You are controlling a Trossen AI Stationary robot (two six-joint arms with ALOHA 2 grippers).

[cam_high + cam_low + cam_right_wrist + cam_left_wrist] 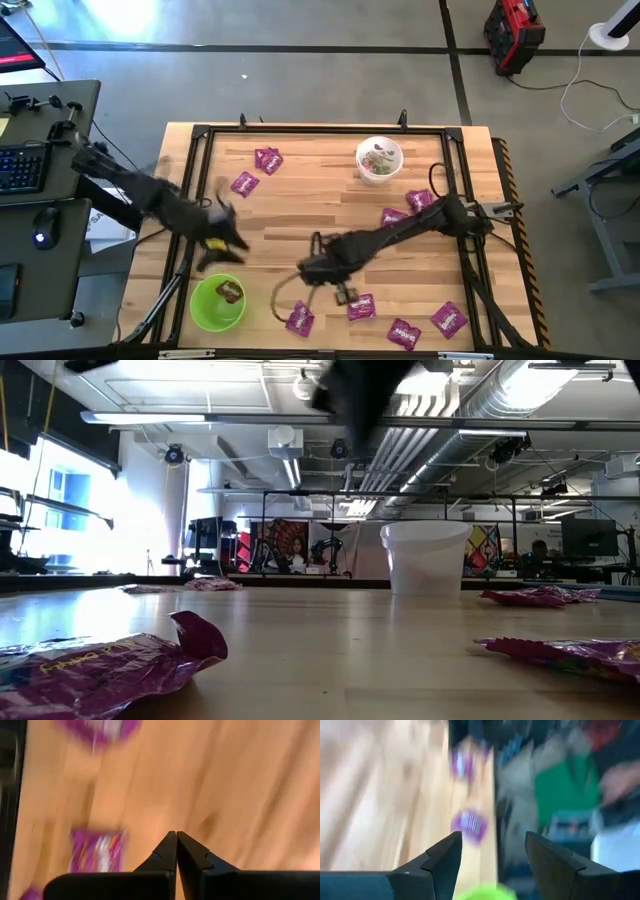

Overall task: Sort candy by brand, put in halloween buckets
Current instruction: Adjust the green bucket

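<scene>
Purple packets [268, 159] are flat, thin foil: light, floppy, slippery, likely to slide on the desk [310, 215] rather than lift. Best taken by a crimped edge or raised corner, fingers pressing down onto the wood and pinching; crushing is no real risk. The small clear-wrapped sweets look harder to pinch and may roll.

Packets lie scattered: two near the far-left part of the desk, two by the right edge near the white bucket [379, 160], four along the near edge toward the right corner [359, 307]. White bucket stands at the far edge, centre-right, with small sweets inside. Green bucket [218, 302] sits at the near-left corner with one item in it, brownish, brand unreadable.

Right gripper [176, 842] is low over the near middle of the desk, fingers pressed together, nothing between them; a packet [96, 851] lies just beside it, not held. Left gripper [492, 851] hangs just above the green bucket toward the left edge, fingers half open, empty as far as the wrist view shows.

Hard to make out: both wrist views are smeared, print on every packet is illegible, so brands cannot be told apart. The low view shows the white bucket [425, 557] and packet edges; the green bucket is out of it. Left arm is blurred from above. White bucket contents are too small to count.
</scene>
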